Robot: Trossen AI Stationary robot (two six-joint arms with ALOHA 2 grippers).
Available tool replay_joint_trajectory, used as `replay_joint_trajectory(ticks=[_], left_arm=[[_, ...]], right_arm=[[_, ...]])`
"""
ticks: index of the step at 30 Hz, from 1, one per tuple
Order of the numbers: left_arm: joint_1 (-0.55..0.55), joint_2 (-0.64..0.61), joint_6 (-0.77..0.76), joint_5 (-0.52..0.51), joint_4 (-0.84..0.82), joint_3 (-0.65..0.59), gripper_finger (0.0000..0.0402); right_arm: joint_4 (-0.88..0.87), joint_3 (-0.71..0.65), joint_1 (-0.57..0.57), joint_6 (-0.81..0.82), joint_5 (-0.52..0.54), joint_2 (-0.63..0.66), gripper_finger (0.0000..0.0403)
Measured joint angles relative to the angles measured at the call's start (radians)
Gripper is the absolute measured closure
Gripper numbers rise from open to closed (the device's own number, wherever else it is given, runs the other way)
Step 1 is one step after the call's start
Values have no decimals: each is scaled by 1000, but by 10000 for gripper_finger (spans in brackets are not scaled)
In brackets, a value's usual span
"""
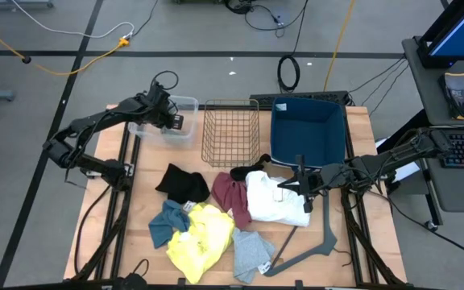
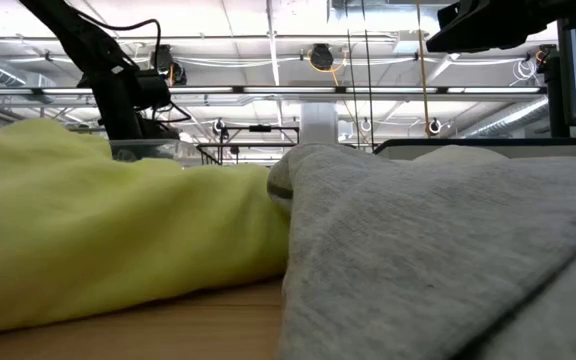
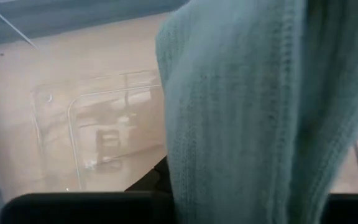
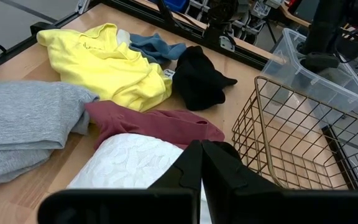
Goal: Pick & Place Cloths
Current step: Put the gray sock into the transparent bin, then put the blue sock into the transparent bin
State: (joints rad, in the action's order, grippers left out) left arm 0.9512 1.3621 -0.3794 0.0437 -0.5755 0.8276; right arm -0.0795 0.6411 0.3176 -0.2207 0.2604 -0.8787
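My left gripper [image 1: 170, 121] is over the clear plastic bin [image 1: 180, 109] at the table's far left, starting to open on a grey knit cloth [image 3: 247, 112] that fills much of the left wrist view. My right gripper [image 1: 296, 187] is shut, well above the white cloth [image 1: 274, 201], near the cloth's edge beside the maroon cloth [image 4: 154, 121]. The black cloth [image 1: 185, 184], teal-blue cloth [image 1: 166, 221], yellow cloth [image 1: 201, 238] and another grey cloth [image 1: 252, 254] lie on the table's near middle. My left gripper holds the grey knit cloth, which hangs down into the clear bin [image 3: 92, 137]. The cloth itself hides the fingers, so the part held does not show. My right gripper [image 4: 201, 149] has its shut fingers well above the white cloth [image 4: 126, 165]; they do not touch it.
A wire basket [image 1: 230, 130] and a blue bin [image 1: 306, 129] stand side by side at the far edge, right of the clear bin. A grey angled hanger-like bar [image 1: 316, 242] lies near the right near corner. In the low view, the yellow cloth [image 2: 98, 240] and the grey cloth [image 2: 438, 250] block most of the picture.
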Motion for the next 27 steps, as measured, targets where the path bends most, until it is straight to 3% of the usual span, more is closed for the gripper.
replay_joint_trajectory(ticks=[14, 22, 27], left_arm=[[4, -20, -2, 106, -4, 3, 188], [-2, -105, 37, 108, -67, 111, 172], [-60, -180, 38, 116, -120, 170, 172]], right_arm=[[0, 0, 0, 1, -3, 0, 403], [0, 0, 0, 30, -3, 0, 403], [0, 0, 0, 30, -3, 0, 403]])
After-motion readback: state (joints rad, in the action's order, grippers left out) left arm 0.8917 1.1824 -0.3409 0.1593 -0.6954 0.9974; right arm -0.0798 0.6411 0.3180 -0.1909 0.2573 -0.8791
